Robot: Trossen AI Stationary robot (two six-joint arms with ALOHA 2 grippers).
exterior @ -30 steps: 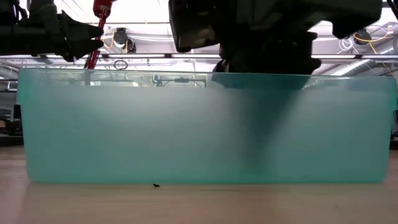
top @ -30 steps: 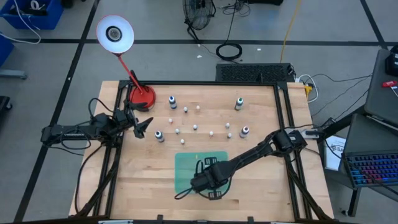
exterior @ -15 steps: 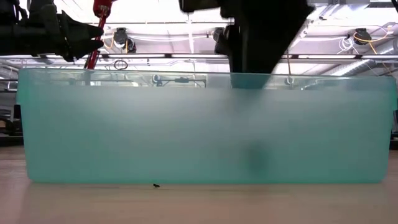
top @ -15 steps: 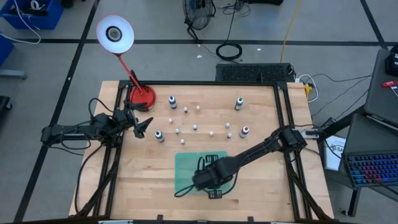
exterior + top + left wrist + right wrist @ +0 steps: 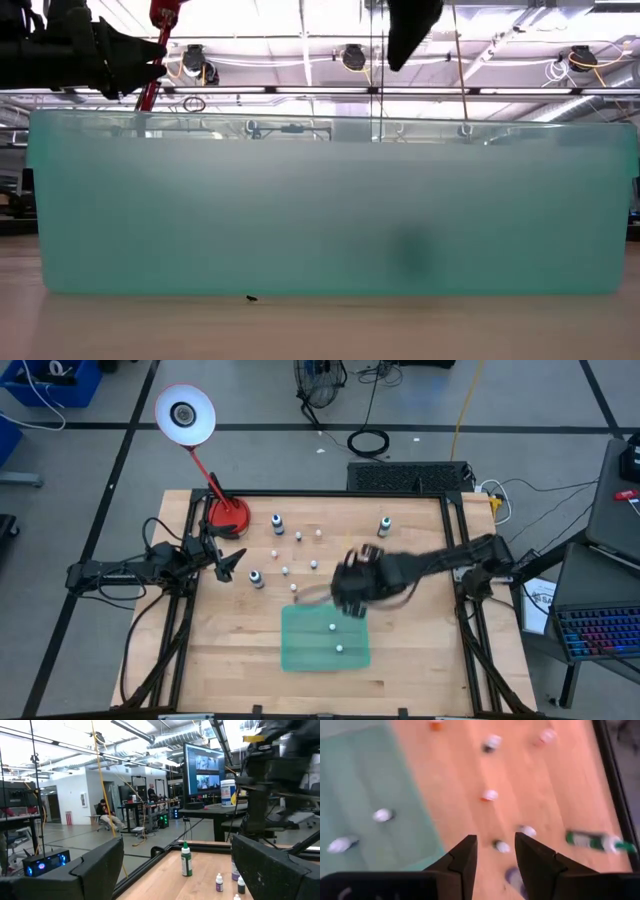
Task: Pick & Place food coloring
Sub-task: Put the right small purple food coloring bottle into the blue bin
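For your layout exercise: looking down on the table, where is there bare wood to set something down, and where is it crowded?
Bare wood lies left of the green bin, toward the table's near edge, and right of the bin. The middle is crowded with small bottles, and the right pincer hangs there. The lamp base and left pincer fill the far-left corner.

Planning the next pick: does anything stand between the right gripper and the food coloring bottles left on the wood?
Nothing visible does. The right gripper hovers with open fingers over small bottles on the wood beside the green bin, the nearest food coloring bottle just ahead.
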